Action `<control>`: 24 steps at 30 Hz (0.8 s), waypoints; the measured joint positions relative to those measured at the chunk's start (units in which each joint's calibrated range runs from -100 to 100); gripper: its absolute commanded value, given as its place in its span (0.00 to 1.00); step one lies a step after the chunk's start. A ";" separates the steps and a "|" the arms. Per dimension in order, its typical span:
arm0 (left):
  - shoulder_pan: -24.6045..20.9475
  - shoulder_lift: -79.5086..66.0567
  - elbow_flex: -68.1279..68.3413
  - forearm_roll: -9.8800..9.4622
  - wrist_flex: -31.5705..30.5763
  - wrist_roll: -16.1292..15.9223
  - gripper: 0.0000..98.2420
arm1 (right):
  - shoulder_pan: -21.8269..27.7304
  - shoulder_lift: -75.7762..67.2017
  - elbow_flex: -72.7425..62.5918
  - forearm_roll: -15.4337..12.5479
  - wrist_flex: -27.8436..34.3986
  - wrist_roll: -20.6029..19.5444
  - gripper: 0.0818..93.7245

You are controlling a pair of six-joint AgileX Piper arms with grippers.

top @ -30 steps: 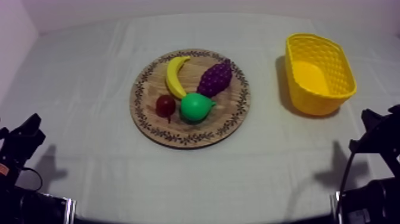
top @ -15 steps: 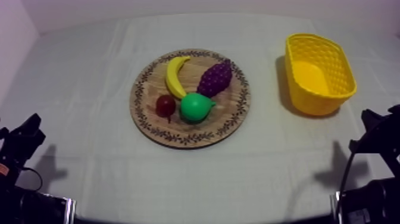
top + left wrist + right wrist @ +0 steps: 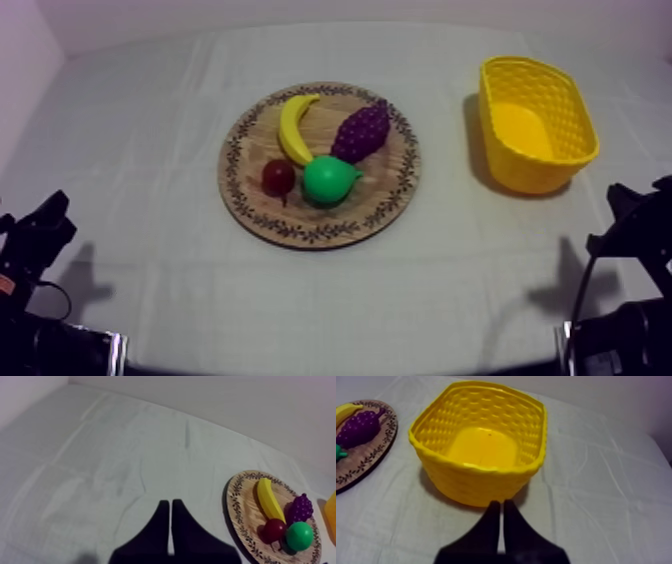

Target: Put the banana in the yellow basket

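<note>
The yellow banana (image 3: pixel 293 124) lies on the round wooden board (image 3: pixel 395 195) at mid-table, beside purple grapes (image 3: pixel 361 131), a green pear (image 3: pixel 329 180) and a small red fruit (image 3: pixel 278 177). An empty yellow basket (image 3: pixel 575 118) stands to the board's right. My left gripper (image 3: pixel 167 507) is shut, a narrow wedge over bare cloth left of the board (image 3: pixel 239 507), where the banana (image 3: pixel 269 500) shows. My right gripper (image 3: pixel 502 507) is shut, just in front of the basket (image 3: pixel 477 483). Both arms rest low at the table's near corners, left (image 3: pixel 35 240) and right (image 3: pixel 635 225).
Grey-white cloth (image 3: pixel 150 150) covers the table, with open room left of the board and between board and basket. The board's edge with grapes (image 3: pixel 358 427) lies left of the basket in the right wrist view. A wall runs behind the table.
</note>
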 measured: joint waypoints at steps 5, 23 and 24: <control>0.00 0.00 0.00 0.00 0.00 0.00 0.00 | -1.41 0.79 0.00 -0.77 -2.77 -2.05 0.00; 0.00 0.00 0.00 0.00 0.00 0.00 0.00 | 1.20 40.43 -35.16 -4.25 -5.82 1.72 0.00; 0.00 0.00 0.00 0.00 0.00 0.00 0.00 | 0.60 42.89 -38.34 -2.82 -4.57 0.87 0.00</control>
